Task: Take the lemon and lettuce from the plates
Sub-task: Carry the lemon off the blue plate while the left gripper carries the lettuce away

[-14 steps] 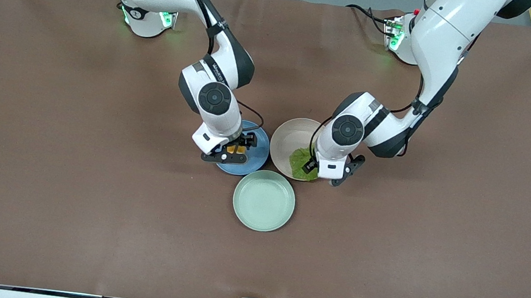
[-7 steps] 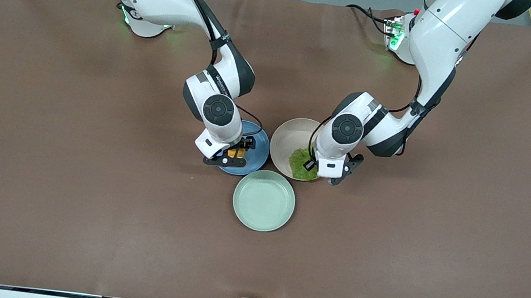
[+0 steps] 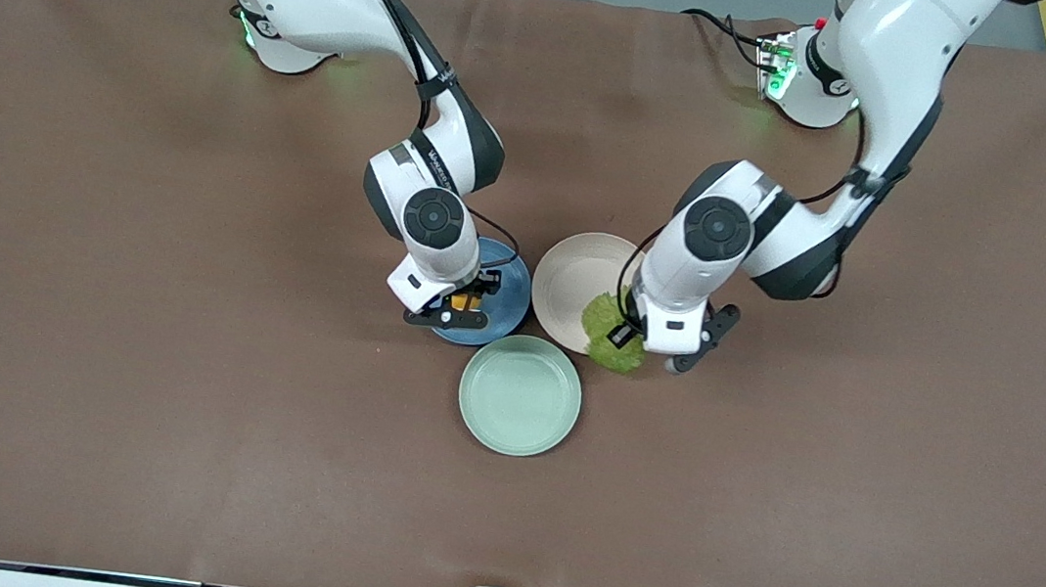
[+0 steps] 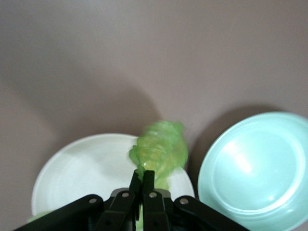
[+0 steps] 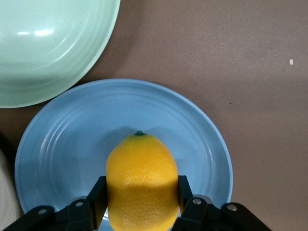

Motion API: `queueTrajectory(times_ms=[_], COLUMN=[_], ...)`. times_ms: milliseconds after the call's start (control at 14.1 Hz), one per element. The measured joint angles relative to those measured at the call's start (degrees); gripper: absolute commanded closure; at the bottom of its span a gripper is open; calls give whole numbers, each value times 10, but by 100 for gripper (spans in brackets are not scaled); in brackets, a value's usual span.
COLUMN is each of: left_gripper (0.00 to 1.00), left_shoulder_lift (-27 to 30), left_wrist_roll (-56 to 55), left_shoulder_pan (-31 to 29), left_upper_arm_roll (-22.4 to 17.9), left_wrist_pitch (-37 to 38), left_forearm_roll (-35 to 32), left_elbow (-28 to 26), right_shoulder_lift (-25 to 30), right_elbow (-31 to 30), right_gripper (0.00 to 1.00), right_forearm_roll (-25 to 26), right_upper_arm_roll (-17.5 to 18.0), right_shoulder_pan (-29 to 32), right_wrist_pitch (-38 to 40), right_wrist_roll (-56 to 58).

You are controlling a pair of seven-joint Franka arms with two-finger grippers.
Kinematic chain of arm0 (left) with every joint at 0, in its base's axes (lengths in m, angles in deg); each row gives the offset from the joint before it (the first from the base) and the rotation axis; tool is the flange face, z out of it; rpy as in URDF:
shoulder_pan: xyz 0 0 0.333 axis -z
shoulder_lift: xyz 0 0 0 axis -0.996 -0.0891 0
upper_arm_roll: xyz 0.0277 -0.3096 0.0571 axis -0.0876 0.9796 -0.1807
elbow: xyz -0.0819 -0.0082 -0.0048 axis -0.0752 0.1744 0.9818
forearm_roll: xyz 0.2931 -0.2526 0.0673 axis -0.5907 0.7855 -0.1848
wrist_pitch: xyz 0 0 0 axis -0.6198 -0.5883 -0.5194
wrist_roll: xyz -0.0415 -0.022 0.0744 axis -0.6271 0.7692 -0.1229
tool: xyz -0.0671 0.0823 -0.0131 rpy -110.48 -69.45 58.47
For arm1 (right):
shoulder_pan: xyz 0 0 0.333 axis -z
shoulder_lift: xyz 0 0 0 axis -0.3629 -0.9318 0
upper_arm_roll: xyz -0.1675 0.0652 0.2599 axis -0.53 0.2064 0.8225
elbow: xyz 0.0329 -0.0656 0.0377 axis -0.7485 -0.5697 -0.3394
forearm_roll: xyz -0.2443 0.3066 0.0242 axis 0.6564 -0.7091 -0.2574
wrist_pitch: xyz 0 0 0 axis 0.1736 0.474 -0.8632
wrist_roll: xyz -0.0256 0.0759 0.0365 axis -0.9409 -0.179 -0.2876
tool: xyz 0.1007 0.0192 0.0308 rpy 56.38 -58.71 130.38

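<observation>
Two arms bend down over neighbouring plates on the brown surface [image 3: 91, 284]. Over the cream plate [image 3: 568, 284], the left tool [image 4: 143, 179] pinches the lettuce [image 4: 161, 149], soft, light and likely to tear, by one edge. Over the blue plate [image 5: 62, 144], the right tool [image 5: 142, 197] clamps the lemon [image 5: 142, 185], firm, rounded and probably slippery, across its middle.

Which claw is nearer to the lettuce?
The left claw: it is shut on the lettuce, holding it above the edge of the beige plate. The right claw grips the lemon over the blue plate.
</observation>
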Motion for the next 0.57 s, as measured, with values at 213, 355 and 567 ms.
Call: queueTrajectory(times_ms=[213,355,567], left_gripper=[100,100,100], left_shoulder_lift=[56,68,66], left_wrist_roll=[46,107,165], left_shoulder_pan=[-57,-98,-149], left_upper_arm_roll=[-1,-2,-4], left_wrist_pitch=[57,99,110], left_forearm_roll=[-2,-3,-3], left_elbow=[-2,-8,-28], right_shoulder_lift=[0,5,66], right_elbow=[1,6,24], right_gripper=[79,79,79], right_forearm_roll=[0,0,1], right_upper_arm_roll=[0,-1,-12], right_shoulder_pan=[-6,-7,12], right_wrist_pitch=[0,16,122], right_wrist_roll=[0,0,7])
